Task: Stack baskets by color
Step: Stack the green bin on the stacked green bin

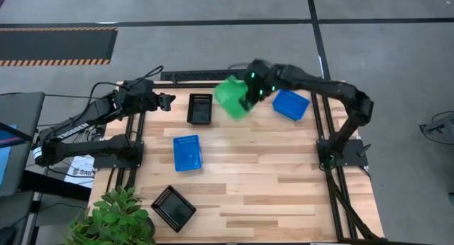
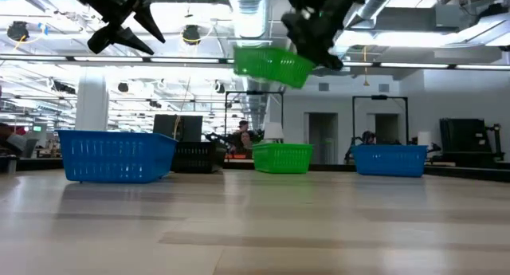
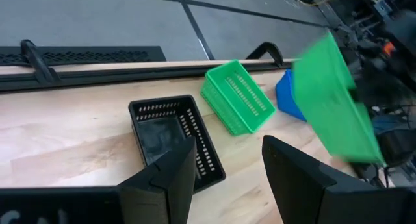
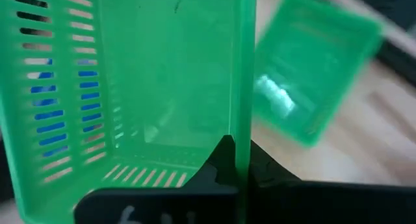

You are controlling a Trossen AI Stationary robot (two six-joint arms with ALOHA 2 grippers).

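While R gripper point(image 4: 235, 160) grips green basket point(image 2: 273, 66) aloft, wood table point(image 1: 269, 181) faces lit hall.

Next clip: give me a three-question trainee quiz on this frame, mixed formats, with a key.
1. True or false: the right gripper is shut on the rim of a green basket held up in the air.
2. Which colour is the basket on the table under the lifted one? A black, B green, C blue.
3. Fill in: the left gripper hovers with open jaws above a ____ basket.

Key: 1 true; 2 B; 3 black.
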